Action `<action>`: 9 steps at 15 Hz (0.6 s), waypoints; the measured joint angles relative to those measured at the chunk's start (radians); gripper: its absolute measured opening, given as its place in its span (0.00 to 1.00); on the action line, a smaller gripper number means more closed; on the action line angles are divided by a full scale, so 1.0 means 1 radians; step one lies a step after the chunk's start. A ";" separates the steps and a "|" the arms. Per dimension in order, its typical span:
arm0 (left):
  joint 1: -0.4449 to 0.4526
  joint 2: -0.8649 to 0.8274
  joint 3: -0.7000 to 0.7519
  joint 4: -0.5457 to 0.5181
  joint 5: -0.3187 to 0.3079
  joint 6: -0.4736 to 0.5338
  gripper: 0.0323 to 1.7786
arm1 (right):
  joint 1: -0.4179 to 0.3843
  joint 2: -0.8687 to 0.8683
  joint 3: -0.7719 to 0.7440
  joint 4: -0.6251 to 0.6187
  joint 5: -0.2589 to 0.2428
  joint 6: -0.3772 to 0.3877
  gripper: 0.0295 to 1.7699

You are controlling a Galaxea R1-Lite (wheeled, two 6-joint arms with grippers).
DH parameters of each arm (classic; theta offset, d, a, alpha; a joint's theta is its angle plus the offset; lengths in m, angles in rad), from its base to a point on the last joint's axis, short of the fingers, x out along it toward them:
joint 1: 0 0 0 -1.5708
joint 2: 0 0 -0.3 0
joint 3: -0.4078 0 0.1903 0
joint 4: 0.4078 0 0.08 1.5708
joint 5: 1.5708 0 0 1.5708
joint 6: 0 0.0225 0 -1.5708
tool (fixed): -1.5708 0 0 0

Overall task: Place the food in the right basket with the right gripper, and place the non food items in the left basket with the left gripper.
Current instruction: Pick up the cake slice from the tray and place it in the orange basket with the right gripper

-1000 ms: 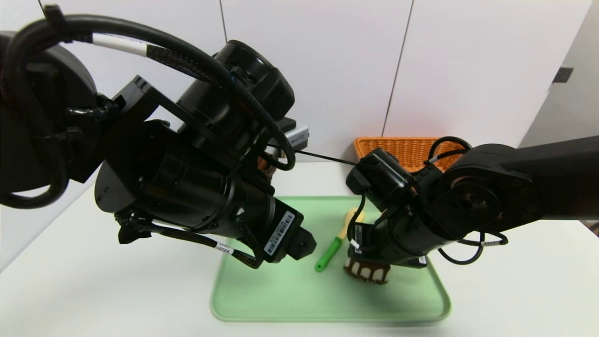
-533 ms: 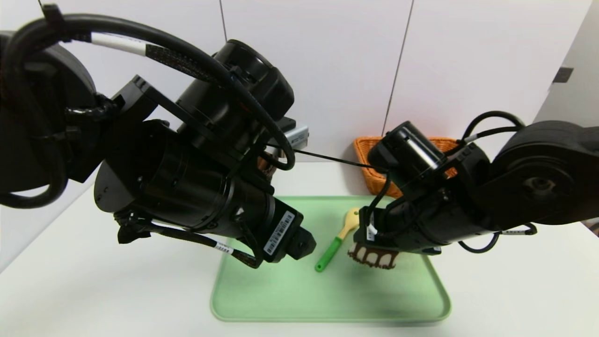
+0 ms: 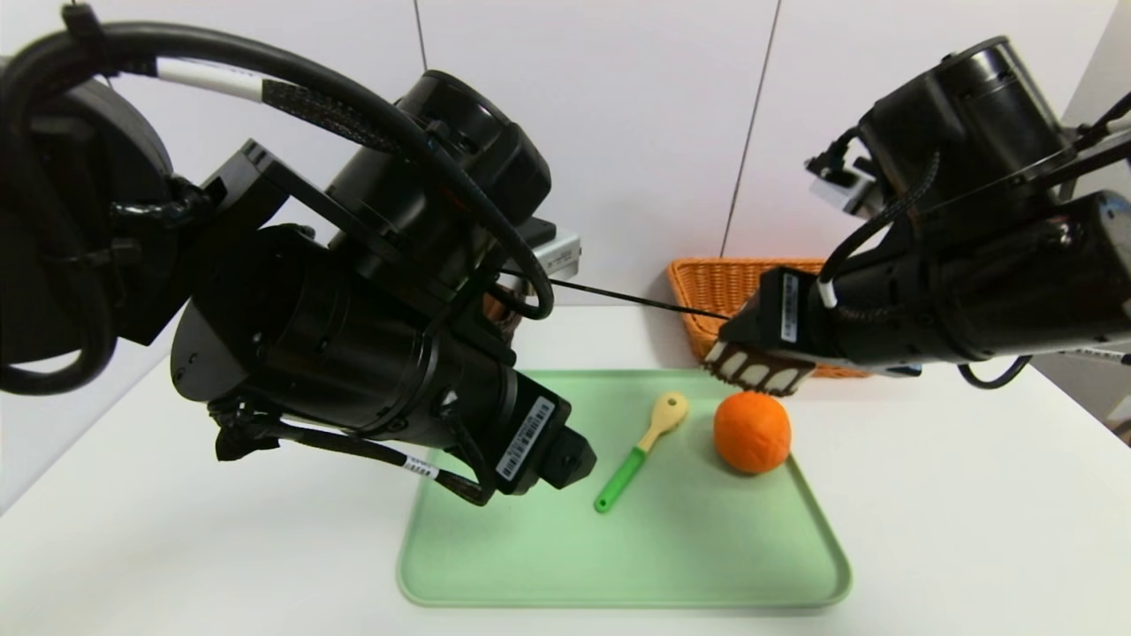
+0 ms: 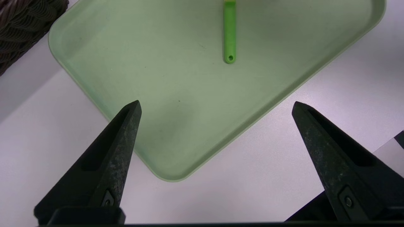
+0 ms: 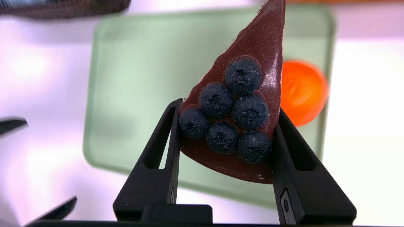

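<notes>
Cake (image 5: 235,104) was gripped in the right claw (image 5: 228,126), above the tray (image 3: 618,565); the orange basket (image 3: 720,283) was partly hidden. The left claw (image 4: 217,101) was spread wide.

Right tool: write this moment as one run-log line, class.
right tool | shut on blueberry-topped chocolate cake wedge | above round orange fruit

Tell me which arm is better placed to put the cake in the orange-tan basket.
Right, I judge: its claw grips the cake just in front of that basket; the left claw hangs open, farther away.
</notes>
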 joint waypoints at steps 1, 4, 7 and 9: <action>0.000 -0.001 0.000 0.000 0.000 0.000 0.95 | -0.030 -0.005 -0.025 0.000 -0.001 -0.027 0.44; 0.000 0.000 0.001 -0.002 0.000 0.001 0.95 | -0.122 0.001 -0.097 -0.002 0.004 -0.172 0.44; 0.000 0.003 -0.004 -0.005 0.000 0.001 0.95 | -0.197 0.056 -0.171 -0.001 0.007 -0.346 0.44; 0.000 0.004 -0.005 -0.005 0.000 0.000 0.95 | -0.244 0.103 -0.205 -0.009 0.009 -0.485 0.44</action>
